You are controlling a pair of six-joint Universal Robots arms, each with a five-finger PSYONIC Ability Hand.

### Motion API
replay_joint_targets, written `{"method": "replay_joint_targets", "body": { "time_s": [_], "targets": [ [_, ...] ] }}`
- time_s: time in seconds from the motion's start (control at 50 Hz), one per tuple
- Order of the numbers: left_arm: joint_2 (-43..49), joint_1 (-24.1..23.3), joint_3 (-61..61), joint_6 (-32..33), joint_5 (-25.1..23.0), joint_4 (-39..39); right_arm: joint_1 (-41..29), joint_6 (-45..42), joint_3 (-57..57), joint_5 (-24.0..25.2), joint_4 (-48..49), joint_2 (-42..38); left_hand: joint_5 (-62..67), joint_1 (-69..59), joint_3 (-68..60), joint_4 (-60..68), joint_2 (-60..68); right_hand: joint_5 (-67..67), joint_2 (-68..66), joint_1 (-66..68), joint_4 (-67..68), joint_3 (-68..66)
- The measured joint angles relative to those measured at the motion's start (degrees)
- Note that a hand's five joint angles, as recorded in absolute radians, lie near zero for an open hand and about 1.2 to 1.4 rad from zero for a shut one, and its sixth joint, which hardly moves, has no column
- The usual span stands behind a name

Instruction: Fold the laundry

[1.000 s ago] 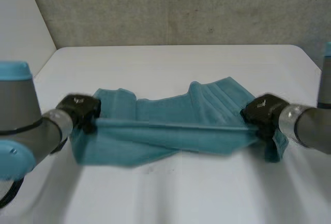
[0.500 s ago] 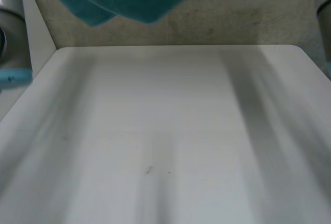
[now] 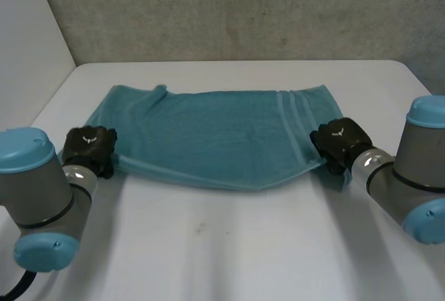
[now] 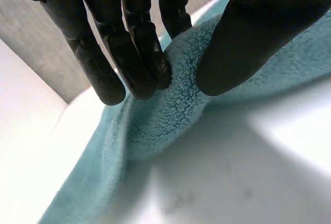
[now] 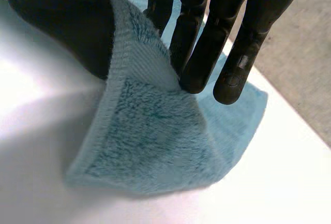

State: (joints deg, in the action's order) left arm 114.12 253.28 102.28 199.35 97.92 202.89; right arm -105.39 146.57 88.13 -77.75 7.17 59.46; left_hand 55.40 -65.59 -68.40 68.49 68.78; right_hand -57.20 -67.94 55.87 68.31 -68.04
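**A:** Where does the towel (image 3: 208,131) sit?

**B:** It is spread flat across the middle of the white tabletop (image 3: 229,252), its long side running from 9 to 3 o'clock. The left hand (image 3: 89,148) is at the towel's 8 o'clock corner and the right hand (image 3: 338,141) at its 4 o'clock corner, so both are on the near edge.

**A:** Are they actually gripping it?

**B:** Yes. In the left wrist view a hump of pile is pinched between the fingers (image 4: 139,53) and the thumb (image 4: 248,38). In the right wrist view the corner by the striped band (image 3: 292,117) is nipped the same way.

**A:** So what could spoil the fold?

**B:** I think slippage is the main risk. Each pinch looks shallow on plush cloth, so a quick lift might pull one corner free and drop that side.

**A:** What about skew?

**B:** It is likely if one arm travels further toward 12 o'clock than the other, because the edges would then land crooked. The near edge also sags toward 6 o'clock between the hands. That slack could tuck under and crease.

**A:** Anything at the far side?

**B:** The 11 o'clock corner (image 3: 158,92) is rumpled. Folding over it would probably trap the wrinkle inside.
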Motion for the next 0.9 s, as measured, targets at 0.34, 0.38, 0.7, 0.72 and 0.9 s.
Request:
{"method": "replay_joint_targets", "body": {
  "time_s": [0.34, 0.38, 0.7, 0.72, 0.9],
  "targets": [
    [-5.6, 2.7, 2.1, 5.2, -1.9, -5.9, 4.0, 2.2, 7.2, 0.4, 0.3, 9.0, -50.8, 50.0, 53.0, -53.5, -53.2, 0.0, 0.0, 0.0, 0.0, 0.0],
    [-5.6, 4.3, 1.9, 6.8, -3.1, -6.0, 4.0, 3.4, 7.2, 0.4, 0.3, 9.0, -50.9, 50.0, 53.0, -53.5, -53.4, 0.0, 0.0, 0.0, 0.0, 0.0],
    [-3.5, 19.1, 2.5, 10.1, -20.6, -6.3, 4.0, 9.1, 6.3, 0.7, -0.1, 8.1, -50.9, 50.0, 53.0, -53.5, -53.4, 0.0, 0.0, 0.0, 0.0, 0.0],
    [-3.0, 19.8, 2.3, 10.1, -21.0, -6.3, 4.0, 9.1, 6.4, 0.7, -0.1, 8.1, -50.9, 50.0, 53.0, -53.5, -53.4, 0.0, 0.0, 0.0, 0.0, 0.0],
    [-1.8, 21.6, 2.2, 10.1, -23.1, -6.6, 4.0, 9.0, 6.5, 0.8, -0.1, 7.9, -50.9, 50.0, 53.0, -53.5, -53.4, 0.0, 0.0, 0.0, 0.0, 0.0]
  ]
}}
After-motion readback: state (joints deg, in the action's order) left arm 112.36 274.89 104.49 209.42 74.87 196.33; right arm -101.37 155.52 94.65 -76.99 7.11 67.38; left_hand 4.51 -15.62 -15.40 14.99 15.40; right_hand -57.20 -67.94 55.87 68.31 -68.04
